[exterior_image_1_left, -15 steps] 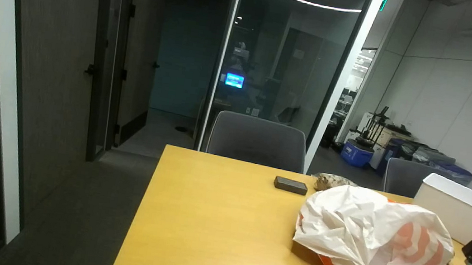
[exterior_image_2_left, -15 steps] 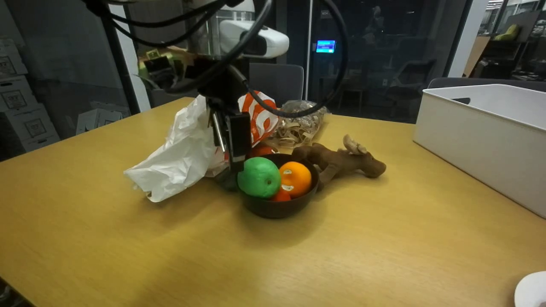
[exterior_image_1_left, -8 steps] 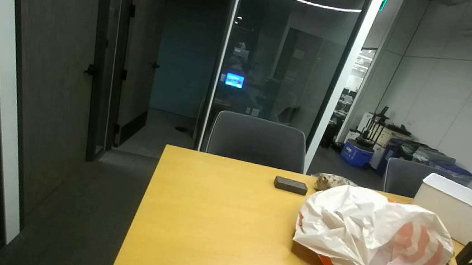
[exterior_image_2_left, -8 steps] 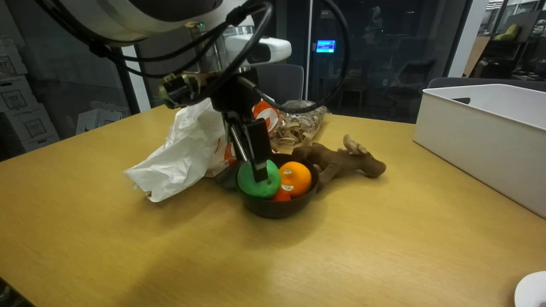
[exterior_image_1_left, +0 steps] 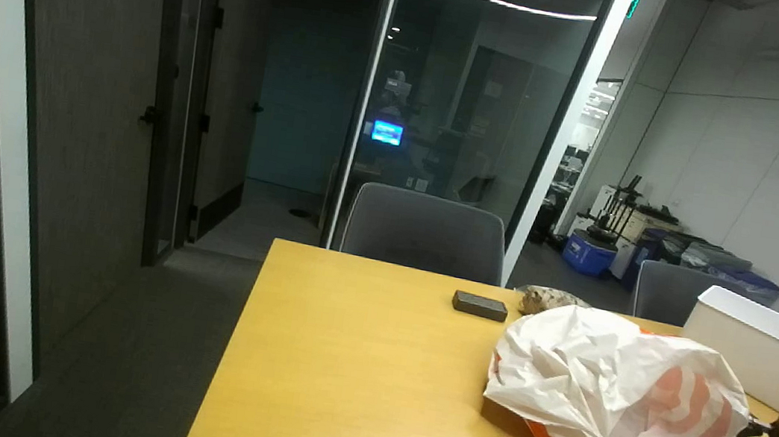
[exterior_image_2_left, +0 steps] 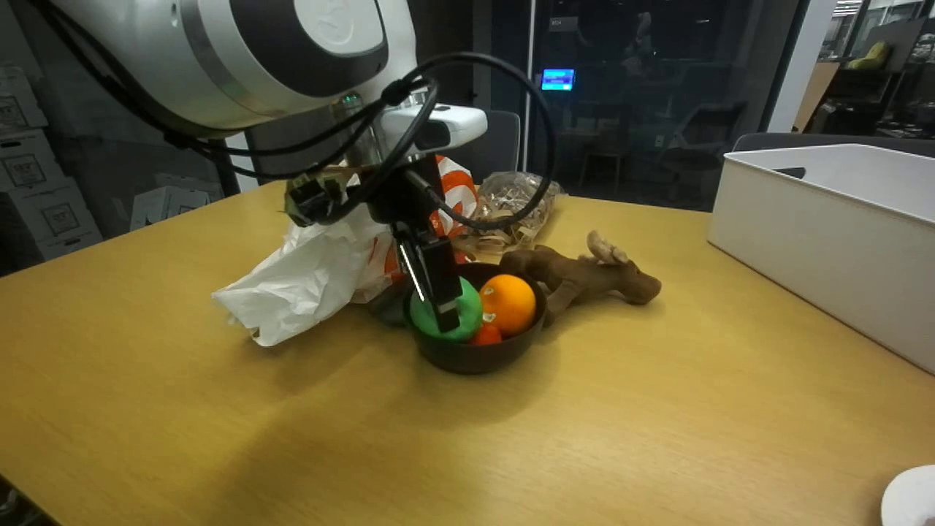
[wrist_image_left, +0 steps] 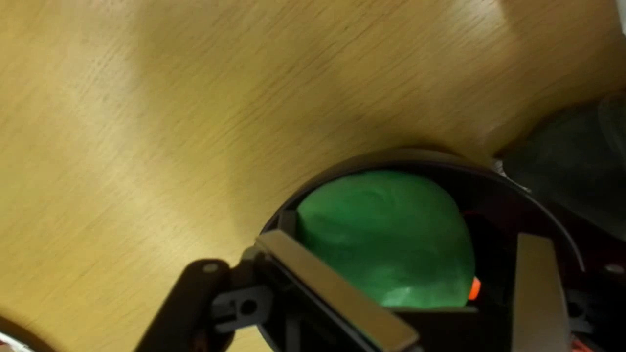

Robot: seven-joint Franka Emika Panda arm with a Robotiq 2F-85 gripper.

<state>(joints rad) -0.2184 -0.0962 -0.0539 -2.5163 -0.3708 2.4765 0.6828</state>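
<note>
While jaws stand spread astride green fruit [wrist_image_left: 386,239] | orange fruit [exterior_image_2_left: 513,301] bears stickers [exterior_image_2_left: 489,318] — illegible

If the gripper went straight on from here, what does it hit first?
Probably the dark bowl, at its inner wall or bottom: the gripper points down into it, jaws open astride the green fruit. Depth is unclear; it could touch the fruit first.

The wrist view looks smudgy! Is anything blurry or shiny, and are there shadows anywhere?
Wrist view: the robot fingers look blurry, the table and green fruit have pale shiny spots; in an exterior view, a soft shadow darkens the table near the bowl.
</note>
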